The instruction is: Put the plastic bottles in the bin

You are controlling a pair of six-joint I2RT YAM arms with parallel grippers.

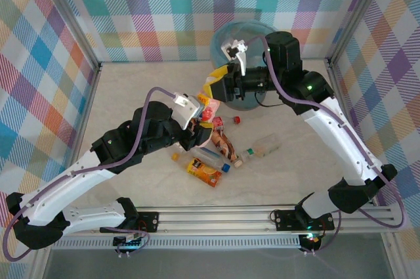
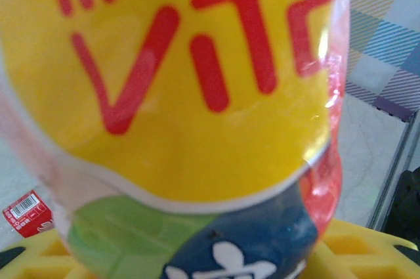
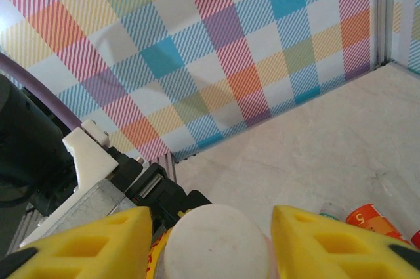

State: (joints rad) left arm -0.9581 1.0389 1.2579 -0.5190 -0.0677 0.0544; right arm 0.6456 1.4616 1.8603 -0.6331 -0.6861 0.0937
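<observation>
Right fingers (image 3: 88, 243) around white-capped bottle (image 3: 216, 243)

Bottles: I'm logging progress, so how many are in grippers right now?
1 bottle: the one with a white cap in the right gripper, by the bin.

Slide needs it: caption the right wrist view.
Right gripper grips a white-topped bottle before the checked wall.

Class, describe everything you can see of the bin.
The bin is round and grey-blue, lined with a light blue plastic bag. It stands upright at the far side of the table, close to the checked back wall. The right arm covers much of it, and its contents cannot be made out.
</observation>
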